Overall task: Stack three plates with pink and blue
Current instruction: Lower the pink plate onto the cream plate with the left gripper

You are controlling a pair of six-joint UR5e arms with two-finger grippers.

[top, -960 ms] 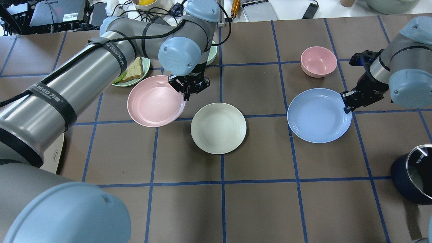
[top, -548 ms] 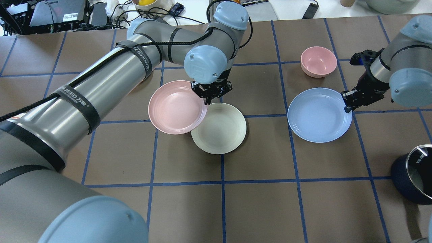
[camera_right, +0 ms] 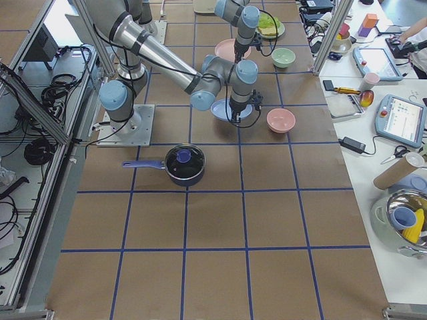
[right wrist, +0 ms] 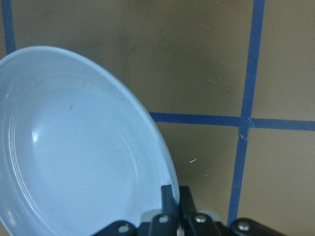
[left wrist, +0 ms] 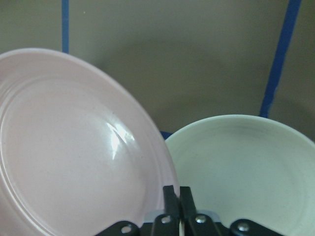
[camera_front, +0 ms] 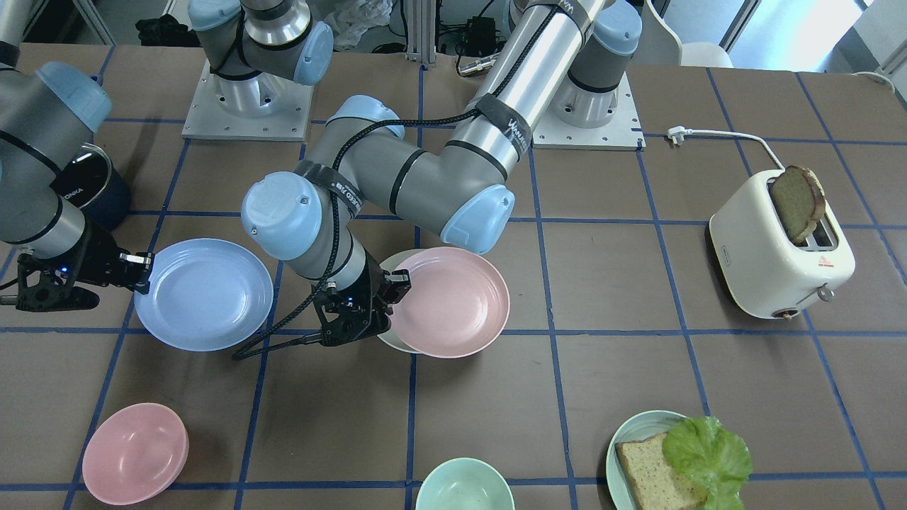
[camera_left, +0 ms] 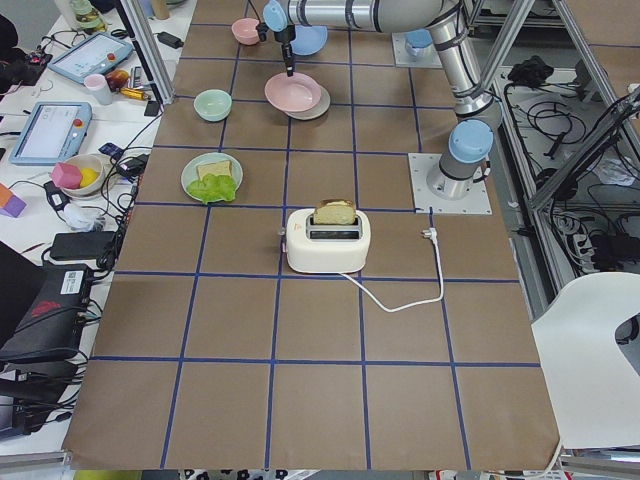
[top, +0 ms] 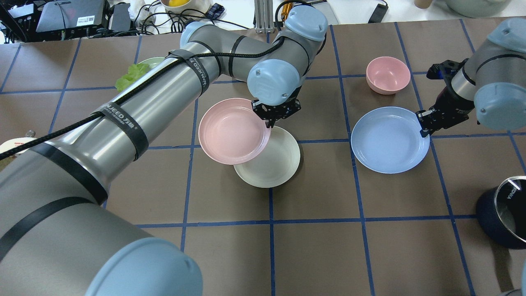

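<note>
My left gripper point(top: 270, 122) is shut on the rim of the pale pink plate point(top: 232, 131) and holds it above the table. The pink plate overlaps the left part of the cream-white plate point(top: 275, 164), which lies flat on the table. The left wrist view shows the pink plate point(left wrist: 69, 157) pinched at its rim, with the cream plate point(left wrist: 246, 167) below to the right. My right gripper point(top: 423, 130) is shut on the right rim of the light blue plate point(top: 388, 139), as the right wrist view point(right wrist: 74, 152) also shows. The blue plate is lifted.
A deeper pink bowl point(top: 388, 75) stands behind the blue plate. A dark pot point(top: 505, 211) sits at the right edge. A mint bowl point(camera_front: 464, 485), a teal plate with bread and lettuce point(camera_front: 680, 460) and a white toaster point(camera_front: 779, 248) stand on the far and left sides.
My left gripper has carried the pink plate to the right, from beside the cream plate to partly over it. The right gripper and blue plate have hardly moved.
</note>
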